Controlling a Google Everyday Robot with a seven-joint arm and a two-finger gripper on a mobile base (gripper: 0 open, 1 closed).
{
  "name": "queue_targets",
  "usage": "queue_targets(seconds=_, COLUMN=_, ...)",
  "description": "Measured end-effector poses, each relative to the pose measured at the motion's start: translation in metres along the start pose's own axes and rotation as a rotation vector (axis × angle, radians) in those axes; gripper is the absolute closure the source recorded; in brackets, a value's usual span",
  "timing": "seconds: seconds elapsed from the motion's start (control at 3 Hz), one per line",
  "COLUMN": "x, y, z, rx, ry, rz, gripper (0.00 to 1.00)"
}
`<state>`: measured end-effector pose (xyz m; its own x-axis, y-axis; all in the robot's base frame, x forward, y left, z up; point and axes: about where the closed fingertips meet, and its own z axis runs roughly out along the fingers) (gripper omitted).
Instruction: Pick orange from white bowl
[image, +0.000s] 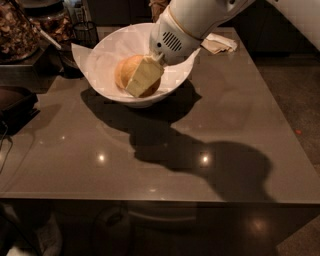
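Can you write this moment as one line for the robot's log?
gripper: holding orange, lifting it over bowl | orange: in gripper | bowl: on table

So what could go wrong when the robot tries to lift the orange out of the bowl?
The gripper holds the orange over the white bowl. The round orange might slip and drop back. The paper lining, whose corners poke over the rim, might snag and lift too. The bowl could slide on the shiny table.
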<state>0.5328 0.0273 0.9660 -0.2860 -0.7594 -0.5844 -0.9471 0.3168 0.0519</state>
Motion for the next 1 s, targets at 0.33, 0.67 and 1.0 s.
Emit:
queue_targets(seconds=0.33, x=0.0, y=0.015, z=-0.009, rx=0.052, ry=-0.011, rz=0.02, gripper=1.0)
queue_targets(seconds=0.67, x=0.006, y=0.043, z=-0.026, rx=0.135, ry=-0.04, rz=0.056, gripper=1.0)
queue_targets(seconds=1.0, x=0.014, y=0.06, z=-0.036, rx=0.195, ry=-0.034, rz=0.094, gripper=1.0)
